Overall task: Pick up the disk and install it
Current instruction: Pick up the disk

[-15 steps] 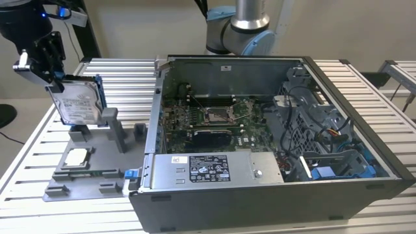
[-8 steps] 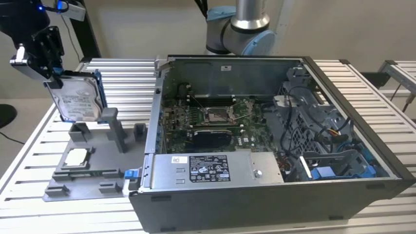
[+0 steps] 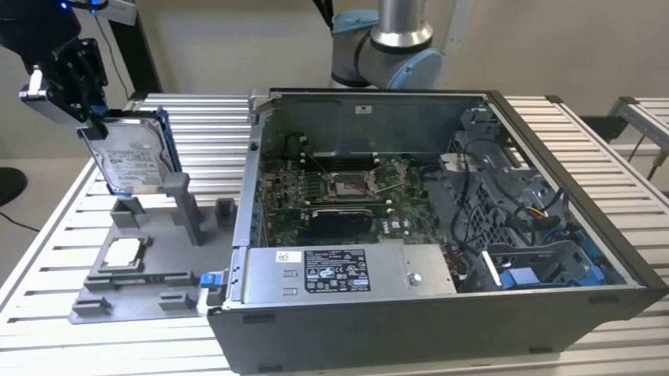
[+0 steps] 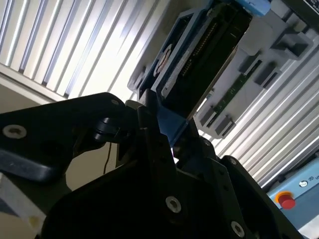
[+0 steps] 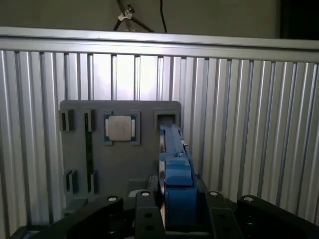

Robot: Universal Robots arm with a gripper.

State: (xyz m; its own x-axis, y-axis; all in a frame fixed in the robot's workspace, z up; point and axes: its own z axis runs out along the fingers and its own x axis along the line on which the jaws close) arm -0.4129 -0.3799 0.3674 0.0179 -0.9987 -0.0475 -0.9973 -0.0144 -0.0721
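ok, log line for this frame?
phase: pick | jaws: shut on disk | disk: upright at grey fixture | computer case: open, disk not installed

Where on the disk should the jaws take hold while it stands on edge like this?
At its upper end, coming down from above. The disk stands upright with its broad faces vertical, so the jaws can pinch across its thin thickness at the blue frame. The gripper is shut on it there.
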